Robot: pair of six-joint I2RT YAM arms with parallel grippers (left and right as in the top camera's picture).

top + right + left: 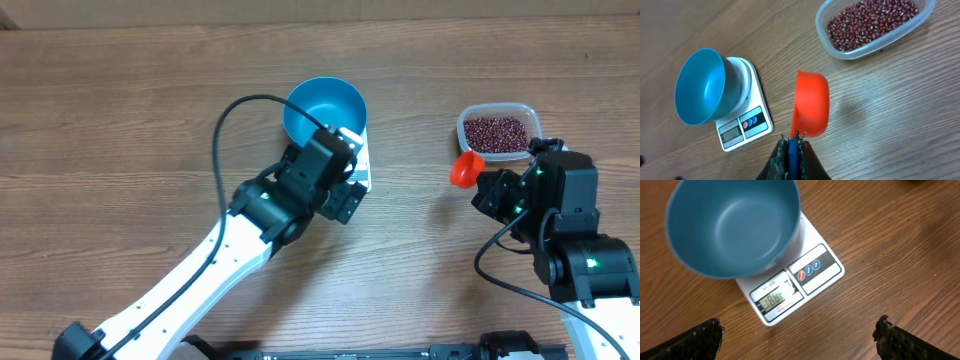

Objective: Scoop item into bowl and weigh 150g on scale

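On the wooden table [120, 100] a white kitchen scale [810, 275] is seen a little above the middle of the overhead frame. The blue bowl [325, 108] is standing upright on its platform, so that most of the scale is covered by it. In the left wrist view the bowl fills the upper left of the frame. The front edge of the scale is shown below it, with a display [774, 299] and three round buttons [809, 270] beside it; the digits are too blurred to be read. The left gripper [797, 337] is held just in front of the scale. Its dark fingers [700, 340] are found at the two lower corners of that frame, spread widely, and nothing is enclosed between them. The red-brown beans [870, 22] are kept in a clear plastic tub [850, 52], which is placed at the upper right of the overhead frame, well apart from the scale. Between tub and scale, near the tub, an orange scoop [811, 105] is held above the table by the right gripper [792, 145]. The jaws of this gripper are clenched on the handle of the scoop at the lower middle of the right wrist frame. The cup of the scoop is turned on its side, with its flat rim at the left. Whether something lies in the cup cannot be told.
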